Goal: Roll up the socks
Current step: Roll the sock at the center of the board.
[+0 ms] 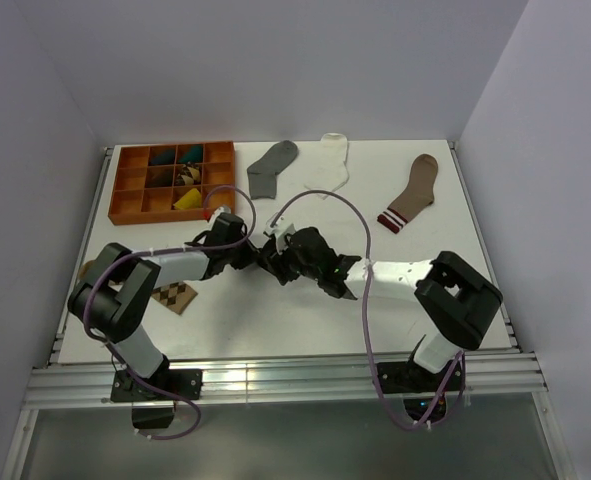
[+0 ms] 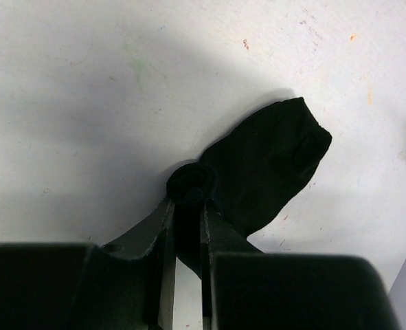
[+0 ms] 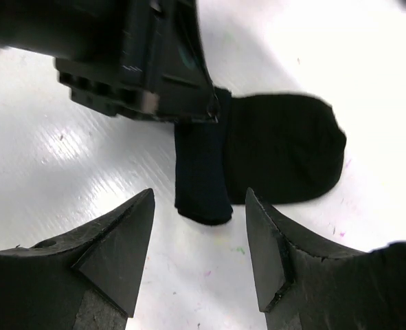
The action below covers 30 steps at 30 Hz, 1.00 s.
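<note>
The black sock lies on the white table, partly rolled from one end. My left gripper is shut on the roll, which shows as a short tube beside the flat toe part. My right gripper stands open just in front of the free end of the roll, one finger on each side and neither touching it. In the top view both grippers, left and right, meet at the table's middle and hide the black sock. The grey sock and the white sock lie flat at the back.
An orange compartment tray with small items stands at the back left. A brown sock with a striped cuff lies at the back right. A tan diamond-patterned sock lies under the left arm near its elbow.
</note>
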Available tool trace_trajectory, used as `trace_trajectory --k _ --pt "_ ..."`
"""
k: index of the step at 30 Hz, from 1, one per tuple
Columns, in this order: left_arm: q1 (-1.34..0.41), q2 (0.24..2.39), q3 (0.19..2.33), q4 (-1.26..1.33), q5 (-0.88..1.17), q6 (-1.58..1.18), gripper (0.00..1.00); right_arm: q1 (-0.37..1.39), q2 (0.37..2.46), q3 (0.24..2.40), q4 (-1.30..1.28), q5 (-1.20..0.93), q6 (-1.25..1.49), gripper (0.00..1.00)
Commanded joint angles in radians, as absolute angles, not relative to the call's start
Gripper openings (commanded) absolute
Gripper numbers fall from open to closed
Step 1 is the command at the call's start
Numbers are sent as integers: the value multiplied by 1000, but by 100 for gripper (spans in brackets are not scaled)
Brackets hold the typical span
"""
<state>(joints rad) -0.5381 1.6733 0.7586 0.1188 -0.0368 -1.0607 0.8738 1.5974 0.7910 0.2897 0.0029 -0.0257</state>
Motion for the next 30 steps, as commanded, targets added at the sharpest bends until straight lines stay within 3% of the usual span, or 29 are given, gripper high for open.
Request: trace_trajectory --k 1,24,30 --pt "-541 1724 759 -29 -43 -994 0 910 1595 793 393 87 -103 63" --pt "-541 1746 785 -41 -9 -963 0 1019 1842 862 402 328 -187 61" --pt "-541 1755 787 -34 23 -950 0 1019 1899 891 371 351 -179 52"
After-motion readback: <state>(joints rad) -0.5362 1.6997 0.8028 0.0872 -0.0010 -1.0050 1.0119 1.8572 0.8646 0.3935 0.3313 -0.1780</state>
